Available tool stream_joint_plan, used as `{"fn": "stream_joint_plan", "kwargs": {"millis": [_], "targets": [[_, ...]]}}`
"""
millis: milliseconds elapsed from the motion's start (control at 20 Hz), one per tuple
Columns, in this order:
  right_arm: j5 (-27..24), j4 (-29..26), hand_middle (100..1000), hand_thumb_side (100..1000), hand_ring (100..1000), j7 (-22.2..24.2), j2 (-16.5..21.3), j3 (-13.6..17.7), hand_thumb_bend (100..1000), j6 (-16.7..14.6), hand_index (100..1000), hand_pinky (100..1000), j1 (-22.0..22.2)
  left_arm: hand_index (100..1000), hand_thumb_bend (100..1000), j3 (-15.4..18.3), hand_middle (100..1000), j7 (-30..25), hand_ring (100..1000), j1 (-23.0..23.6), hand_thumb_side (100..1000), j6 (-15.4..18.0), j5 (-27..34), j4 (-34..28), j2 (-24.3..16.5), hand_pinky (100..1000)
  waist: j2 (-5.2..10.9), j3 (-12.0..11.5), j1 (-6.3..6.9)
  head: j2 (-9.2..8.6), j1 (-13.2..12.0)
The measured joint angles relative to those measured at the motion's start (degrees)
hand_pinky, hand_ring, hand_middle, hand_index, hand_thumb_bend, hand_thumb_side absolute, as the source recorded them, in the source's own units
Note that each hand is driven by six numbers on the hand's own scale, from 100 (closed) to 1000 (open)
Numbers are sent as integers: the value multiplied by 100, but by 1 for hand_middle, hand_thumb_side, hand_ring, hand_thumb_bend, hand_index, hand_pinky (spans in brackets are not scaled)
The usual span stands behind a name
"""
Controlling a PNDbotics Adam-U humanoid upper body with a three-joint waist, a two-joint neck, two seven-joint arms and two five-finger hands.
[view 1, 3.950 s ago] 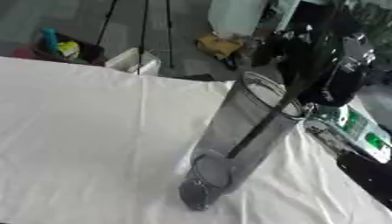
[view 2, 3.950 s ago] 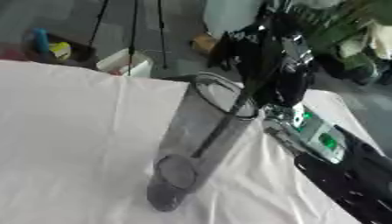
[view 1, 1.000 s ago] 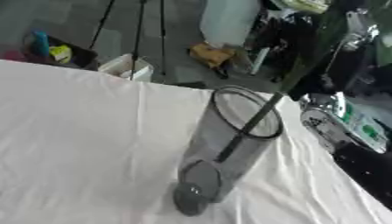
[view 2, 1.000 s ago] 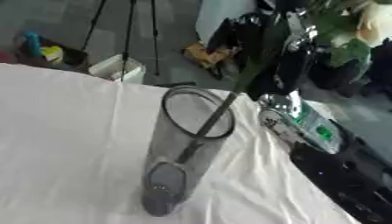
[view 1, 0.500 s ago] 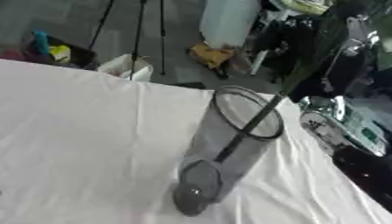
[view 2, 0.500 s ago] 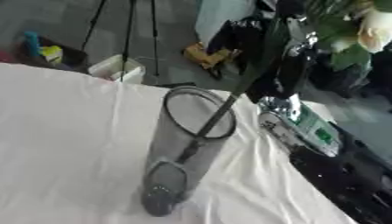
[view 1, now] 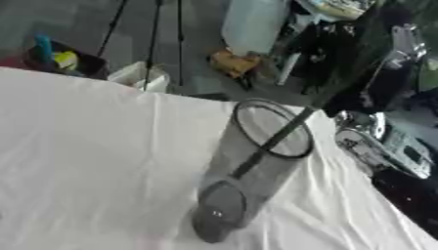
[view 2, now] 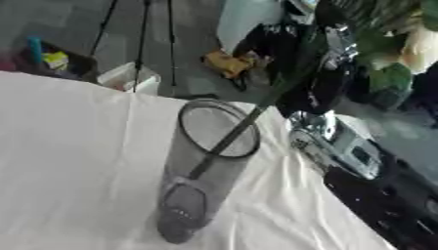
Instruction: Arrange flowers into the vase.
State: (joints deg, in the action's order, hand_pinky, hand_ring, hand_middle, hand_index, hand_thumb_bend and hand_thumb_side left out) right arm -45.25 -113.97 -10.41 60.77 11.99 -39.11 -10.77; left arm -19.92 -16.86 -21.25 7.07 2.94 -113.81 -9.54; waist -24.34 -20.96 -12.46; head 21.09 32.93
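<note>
1. The right hand point(view 1: 386, 73) is hanging at the upper right, above and beyond the vase's rim; it is a dark blurred mass, and I cannot tell whether its fingers are curled round anything or spread.
2. A dark stem point(view 1: 272, 141) is running down from beside that hand, slanting to the lower left through the vase's mouth and ending inside against the near wall; whether the hand is touching the stem I cannot tell.
3. Flowers point(view 2: 402, 49), pale blooms with green leaves, are showing at the top right of the right eye view, above the hand.
4. The vase point(view 2: 205, 171), a clear smoky cylinder, is standing on the bench point(view 1: 85, 161), which is covered in white cloth; it is looking tilted, its open mouth toward the upper right and its base toward the lower edge of the view.
5. The vase is sitting right of the bench's middle, not far from the right edge.
6. My silver and dark right wrist and forearm are showing just past that right edge.
7. Beyond the far edge, on the floor, a white box point(view 1: 141, 75), tripod legs point(view 1: 158, 29) and a yellow-brown thing point(view 1: 232, 62) are showing.
</note>
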Motion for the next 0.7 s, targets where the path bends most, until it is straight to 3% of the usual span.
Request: {"fn": "stream_joint_plan", "kwargs": {"millis": [250,700], "targets": [[390,0,154,986,548,-38,-1,-2,100,-34,299,593,163,824,225,0,904,2,724,0,1000,-24,0,0,0,624,0,9,0,-11,-1],[1033,0,152,985,583,-141,-49,-2,100,155,304,615,434,823,220,0,904,-1,724,0,1000,-13,-1,0,0,622,0,-24,0,-18,-4]]}}
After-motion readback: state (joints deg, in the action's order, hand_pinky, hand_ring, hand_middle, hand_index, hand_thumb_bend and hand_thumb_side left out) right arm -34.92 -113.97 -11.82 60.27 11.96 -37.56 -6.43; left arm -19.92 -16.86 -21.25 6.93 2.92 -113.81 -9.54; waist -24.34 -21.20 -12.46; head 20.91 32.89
